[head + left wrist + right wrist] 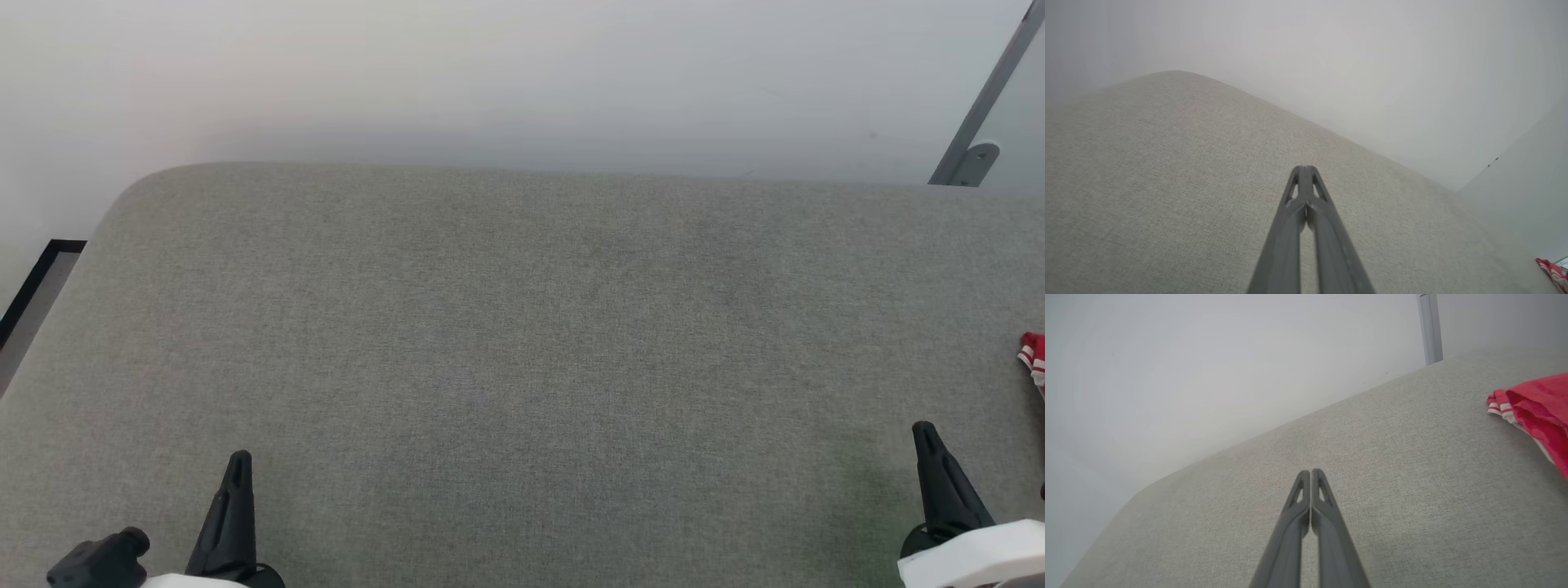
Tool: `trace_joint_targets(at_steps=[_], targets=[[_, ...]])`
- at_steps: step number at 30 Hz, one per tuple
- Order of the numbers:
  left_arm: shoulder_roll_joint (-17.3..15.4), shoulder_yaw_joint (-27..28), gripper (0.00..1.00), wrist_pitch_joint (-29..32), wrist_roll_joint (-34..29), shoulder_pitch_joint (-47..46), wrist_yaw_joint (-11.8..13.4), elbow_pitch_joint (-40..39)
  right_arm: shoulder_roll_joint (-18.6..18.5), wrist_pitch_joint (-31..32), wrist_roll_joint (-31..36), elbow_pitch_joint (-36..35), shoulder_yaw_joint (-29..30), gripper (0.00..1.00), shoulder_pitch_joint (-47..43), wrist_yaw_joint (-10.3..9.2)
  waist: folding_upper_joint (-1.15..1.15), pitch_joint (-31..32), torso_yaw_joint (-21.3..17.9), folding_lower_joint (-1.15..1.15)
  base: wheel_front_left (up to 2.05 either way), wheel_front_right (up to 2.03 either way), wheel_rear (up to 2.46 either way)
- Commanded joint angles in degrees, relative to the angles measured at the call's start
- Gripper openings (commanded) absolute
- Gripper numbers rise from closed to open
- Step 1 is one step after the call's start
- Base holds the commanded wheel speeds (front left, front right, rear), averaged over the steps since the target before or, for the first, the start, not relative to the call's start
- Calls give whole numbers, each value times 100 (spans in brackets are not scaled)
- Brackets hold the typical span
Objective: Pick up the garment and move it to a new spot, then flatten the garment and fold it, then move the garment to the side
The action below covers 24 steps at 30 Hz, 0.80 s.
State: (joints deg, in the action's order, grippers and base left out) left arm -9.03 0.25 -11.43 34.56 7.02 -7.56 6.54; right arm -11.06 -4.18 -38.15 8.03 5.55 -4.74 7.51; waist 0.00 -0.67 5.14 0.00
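Pale wall (490, 73) backs one grey fabric-covered desk (522, 327) with a rounded far left corner. One garment (1535, 400), red with red-and-white striped trim, lies on the desk at its far right edge, cut off by the frame, so its full shape cannot be told. Two pincers hover above the bare cloth, well apart. The left pincer (1305, 168) has its fingers pressed together on nothing, and the right pincer (1311, 471), nearer the garment but not touching it, is the same. One slanted grey metal post (984, 98) stands against the wall at the far right.
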Motion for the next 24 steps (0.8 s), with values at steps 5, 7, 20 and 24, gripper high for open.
trace_joint_targets(at_steps=[5,7,20,24], targets=[[-7,63,0,122,504,-226,4,0,23,93,-454,-17,30,0,220,-1,0,2,-21,0,0,0,0],[5,72,0,165,669,-261,4,27,47,122,-601,0,31,0,249,-1,0,3,-30,0,0,0,0],[79,130,0,433,1664,-467,4,155,189,299,-1504,107,46,0,415,-1,0,9,-91,0,0,0,0],[103,150,0,507,1939,-532,5,189,230,350,-1756,139,50,0,467,-1,0,11,-110,0,0,0,0]])
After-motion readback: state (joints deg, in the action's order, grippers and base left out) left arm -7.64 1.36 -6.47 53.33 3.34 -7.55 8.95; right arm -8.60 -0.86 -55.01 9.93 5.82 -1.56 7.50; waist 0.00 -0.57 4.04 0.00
